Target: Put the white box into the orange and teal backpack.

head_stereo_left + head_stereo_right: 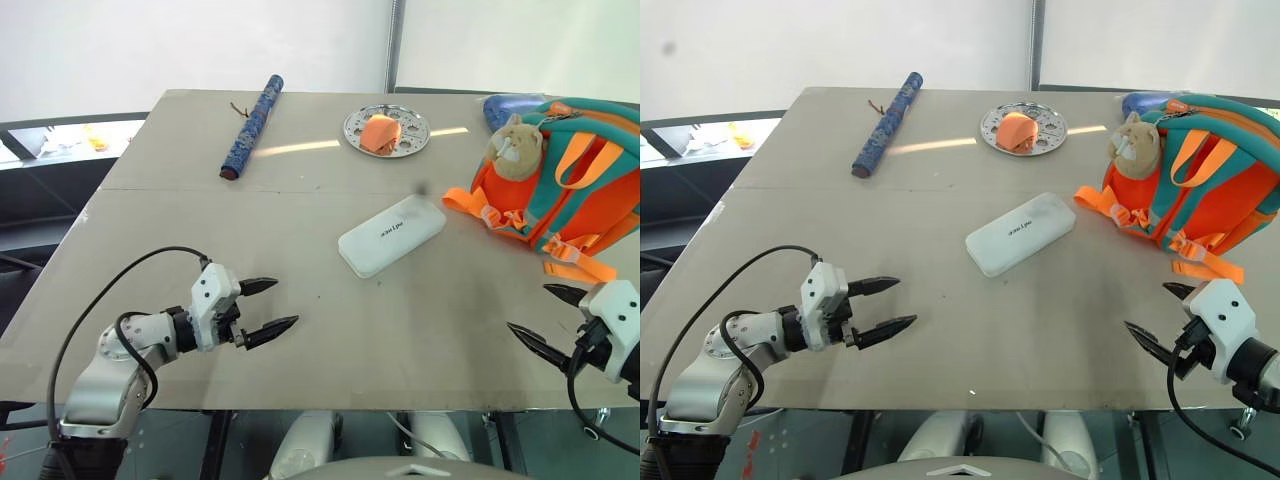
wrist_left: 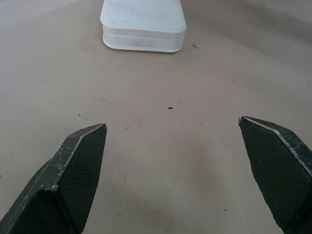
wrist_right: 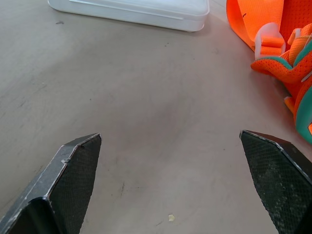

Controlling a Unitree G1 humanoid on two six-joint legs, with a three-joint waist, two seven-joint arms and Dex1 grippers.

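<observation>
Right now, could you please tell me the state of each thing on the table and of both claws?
white box: lid shut, lying flat on the table, free of both claws.
orange and teal backpack: lying on the table, straps loose, cat charm on top.
round metal plate: holding an orange item.
blue roll: rolled up, lying flat.
left claw: open, empty.
right claw: open, empty.

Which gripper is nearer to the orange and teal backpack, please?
The right. The right gripper hovers open just in front of the orange and teal backpack, close to its straps. The left gripper, also open, sits across the table, to the left of the white box.
</observation>
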